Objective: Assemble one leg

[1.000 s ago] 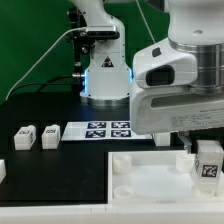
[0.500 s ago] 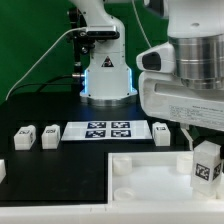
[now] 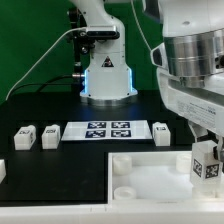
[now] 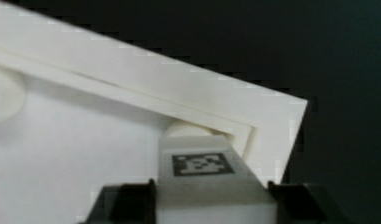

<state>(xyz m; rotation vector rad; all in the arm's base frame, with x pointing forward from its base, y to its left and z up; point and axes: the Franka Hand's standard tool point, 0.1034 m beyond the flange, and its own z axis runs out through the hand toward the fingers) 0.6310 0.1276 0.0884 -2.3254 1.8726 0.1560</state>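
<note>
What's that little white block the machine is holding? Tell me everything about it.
The small white plastic-looking block, longer than it is wide, bears a black-and-white square tag. It hangs roughly upright, clamped between the two fingers of the black tool, over a corner of the large white rimmed tray. Whether it touches the tray is unclear.

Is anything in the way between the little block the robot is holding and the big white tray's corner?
Something visible is. The gripper grips the leg right at the tray-like piece's corner, and the wrist view shows a small round white part there. Whether they touch, I cannot tell.
</note>
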